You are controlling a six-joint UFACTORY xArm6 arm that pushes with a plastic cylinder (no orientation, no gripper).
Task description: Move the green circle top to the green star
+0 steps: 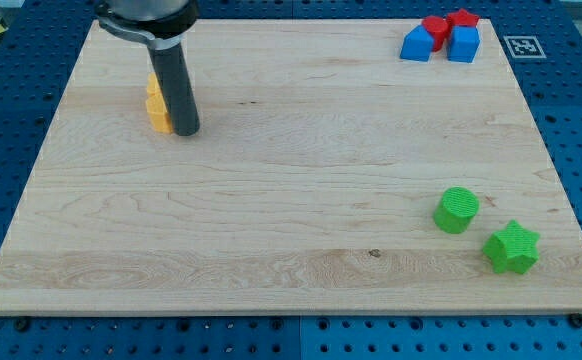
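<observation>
— Where was the green circle (457,210)?
— Lower right of the wooden board (271,200), just up-left of the green star (512,247), well apart from my tip (187,130) at upper left.
— Holding anything?
— Nothing; bare rod, beside partly hidden yellow blocks (156,105).

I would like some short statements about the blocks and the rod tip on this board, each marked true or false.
1. My tip is beside the yellow blocks, near the view's top left. True.
2. The green circle sits at the view's upper left of the green star. True.
3. My tip touches the green circle. False: it is far away, across the board.
4. The red blocks and blue blocks lie at the view's bottom left. False: they cluster at the top right.
5. The green star is stacked on the green circle. False: both lie on the board, side by side.
</observation>
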